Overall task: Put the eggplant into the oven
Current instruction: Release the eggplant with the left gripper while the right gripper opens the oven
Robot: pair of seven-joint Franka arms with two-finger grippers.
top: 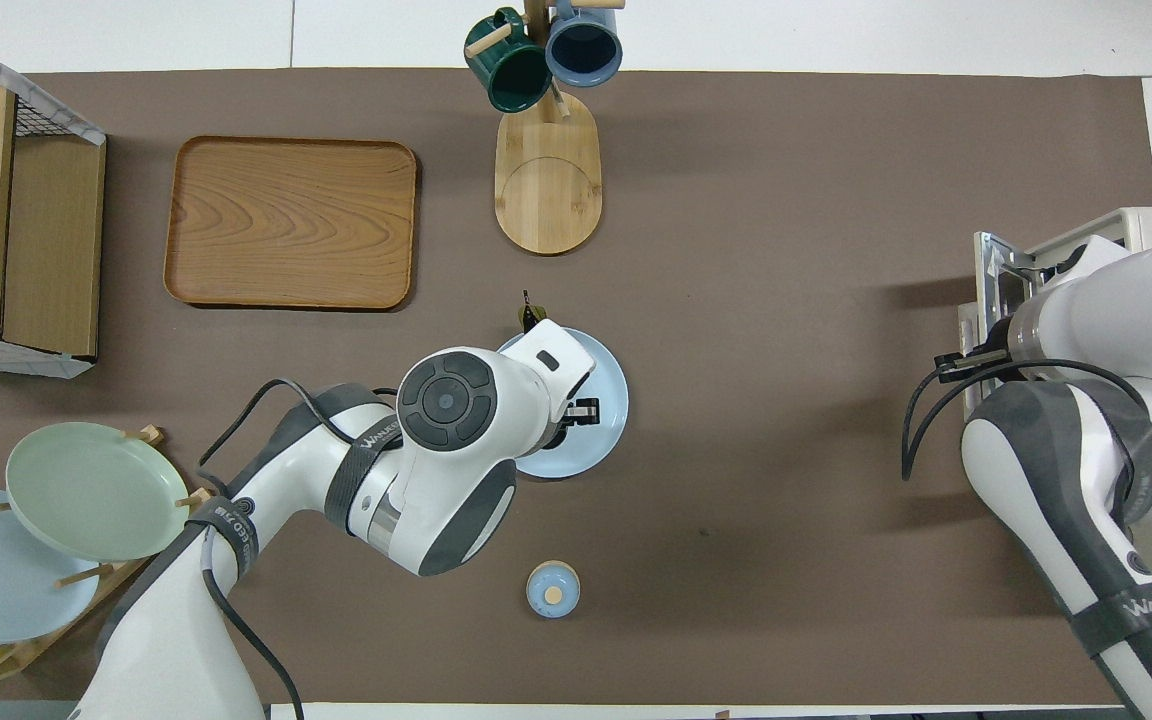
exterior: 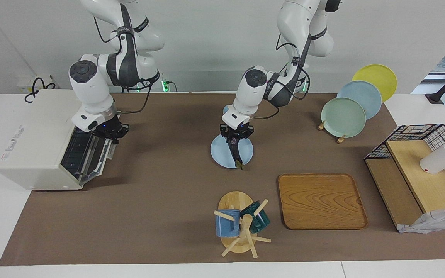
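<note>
So the eggplant [exterior: 236, 152] is pinched in the left gripper [exterior: 235, 142], which sits right over the pale blue plate [exterior: 222, 156] in the middle of the table. The fingers are clamped on one part of it, and the rest sticks out sideways from them, away from the robots. From the facing view its long axis runs mostly up-and-down in the picture with a slight tilt, green stem tip at the bottom and pointing away from the robots, just about at the plate's rim; whether the tip actually touches the plate I can't tell. In the overhead view you only catch the stem end [top: 528, 318] poking out past the wrist, at the plate [top: 604, 400] edge farther from the robots. The left arm comes in from its base and bends down steeply, wrist pointing almost straight at the plate. The right gripper [exterior: 111, 134] is over at the oven [exterior: 33, 146] on the right arm's end of the table, down at the top edge of the door [exterior: 87, 154], which hangs partly open. Its fingers look closed around that edge, though I can't say for sure what they're on. The right arm folds down hard from its shoulder, elbow high, hand aimed at the door.
</note>
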